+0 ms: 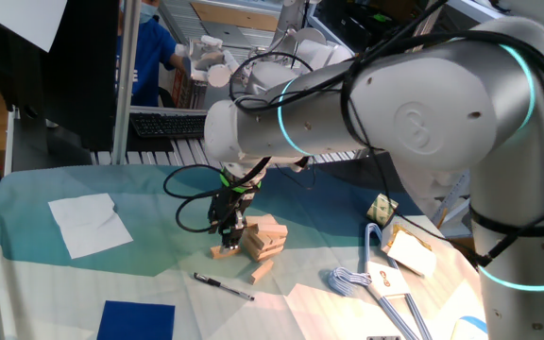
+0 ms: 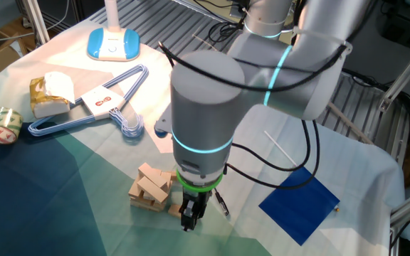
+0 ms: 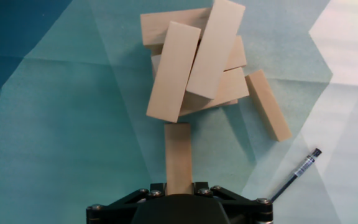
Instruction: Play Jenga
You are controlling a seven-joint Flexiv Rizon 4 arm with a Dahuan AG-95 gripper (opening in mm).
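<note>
The Jenga stack (image 3: 191,62) is a small uneven pile of tan wooden blocks on the teal cloth, with its top blocks lying askew. It also shows in one fixed view (image 1: 263,238) and in the other fixed view (image 2: 151,188). My gripper (image 3: 178,185) is above one tan block (image 3: 178,155), whose far end points at the near side of the stack. In one fixed view the gripper (image 1: 227,225) hangs low just left of the stack. In the other fixed view the gripper (image 2: 191,217) is right of it. Another loose block (image 3: 267,104) lies beside the stack.
A black pen (image 3: 294,175) lies on the cloth near one loose block and shows in both fixed views (image 1: 223,285). A white paper (image 1: 88,222), a blue square (image 1: 135,321), hangers (image 2: 112,107) and a tape roll (image 2: 0,124) lie around.
</note>
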